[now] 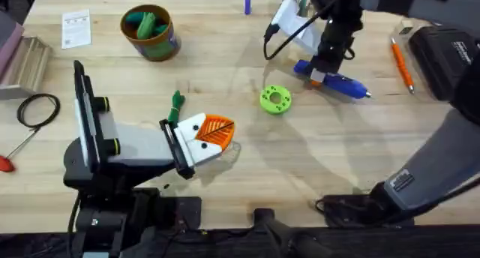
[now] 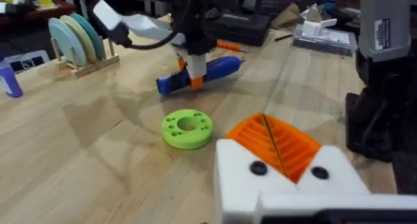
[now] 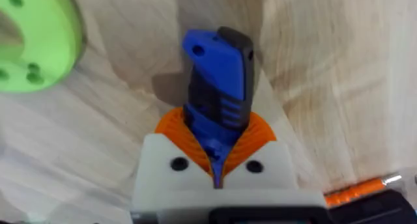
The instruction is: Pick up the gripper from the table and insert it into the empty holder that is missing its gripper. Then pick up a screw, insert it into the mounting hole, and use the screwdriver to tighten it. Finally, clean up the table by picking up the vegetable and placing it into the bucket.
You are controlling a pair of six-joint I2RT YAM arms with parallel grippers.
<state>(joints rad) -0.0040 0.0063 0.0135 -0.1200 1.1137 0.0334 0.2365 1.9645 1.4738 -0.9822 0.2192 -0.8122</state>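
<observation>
The right gripper [image 1: 321, 72] sits at the upper right of the overhead frame, its orange pads clamped on the blue screwdriver [image 1: 334, 82], which lies on the counter [image 1: 225, 93] there. In the right wrist view the screwdriver [image 3: 218, 87] runs up between the two pads with no gap to either side, so the grip looks firm. Even so, the tightening seems to be over: the tool is being put back down on the counter and is about to be let go.

The left gripper [image 1: 214, 134] is held up off the counter at centre-left of the overhead frame. Both of its orange pads appear seated in their white holders, meeting along a thin seam in the left wrist view [image 2: 280, 146] with nothing between them. So the fingertip seems to be in place already; its screw seems to be in too.

The green disc [image 1: 275, 99] lies between the two grippers, near the screwdriver.

The cleanup is still open. A small dark-green vegetable [image 1: 177, 102] lies on the counter just above the left gripper. The bucket [image 1: 150, 33] stands at the upper left of the overhead frame, well apart from the vegetable, and already holds some green toy pieces and one darker one.
</observation>
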